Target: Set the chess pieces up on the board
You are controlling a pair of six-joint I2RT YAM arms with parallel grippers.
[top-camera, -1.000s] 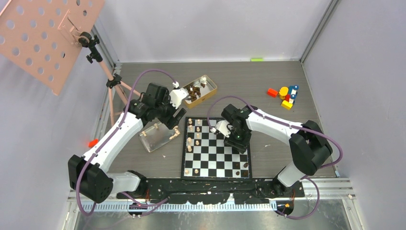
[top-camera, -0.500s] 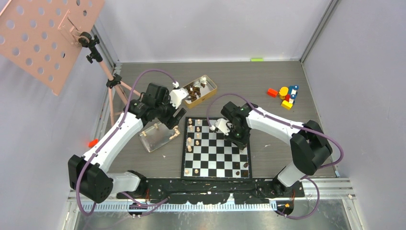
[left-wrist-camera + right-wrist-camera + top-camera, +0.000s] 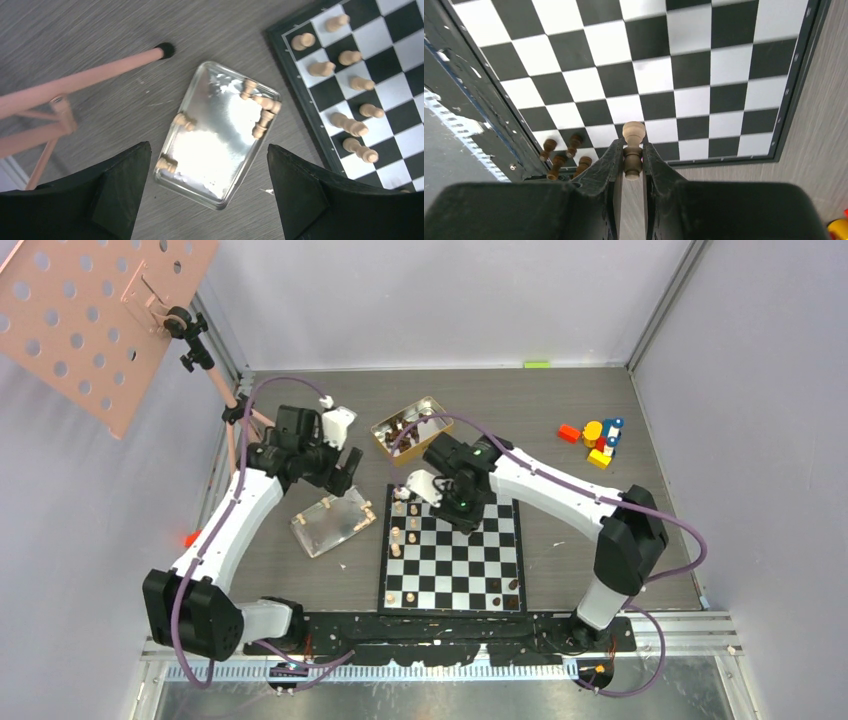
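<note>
between right fingers (image 3: pixel 607 167), pale chess piece (image 3: pixel 633 133)

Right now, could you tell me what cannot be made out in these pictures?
Pale piece in the right end effector: hidden beneath it in the top view.
Gold tin: contents too small in the top view; a cable crosses it.
Board: left wrist view's edge cuts off all but a corner.
Dark pieces: right wrist view, partly behind that end effector, types unclear.
</note>
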